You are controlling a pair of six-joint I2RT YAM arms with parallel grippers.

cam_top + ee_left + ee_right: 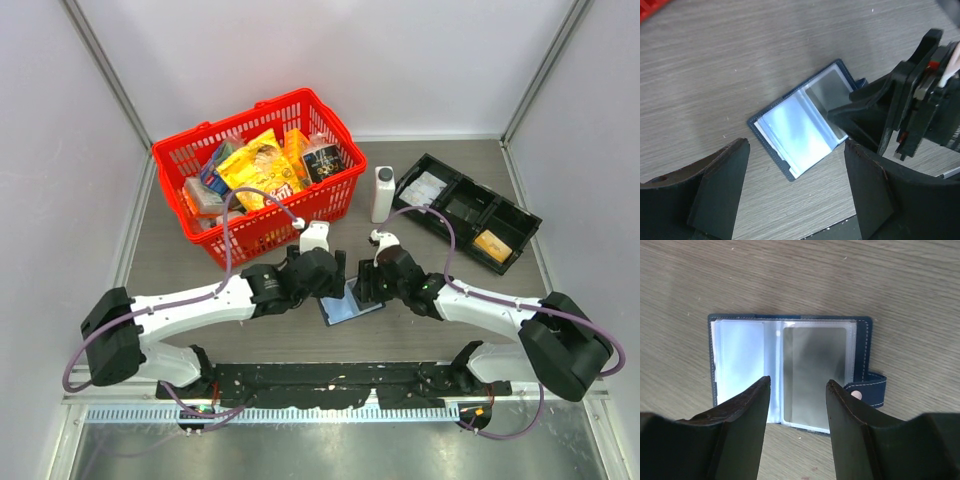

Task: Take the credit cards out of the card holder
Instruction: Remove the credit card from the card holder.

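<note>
The red basket [255, 170] of packets sits at the back left. Your left gripper [797, 147] hangs over the table [180, 260], fingers spread wide with nothing held. Below it, the card holder [790, 370] lies flat and open, clear sleeves up and snap tab out to one side. Your right gripper [798, 385] sits over the grey sleeve on the snap-tab side, jaws parted. It may be touching a sleeve, but you can't tell. At the back right, an orange-gold card [493, 245] lies in the end compartment of the black tray [505, 205].
</note>
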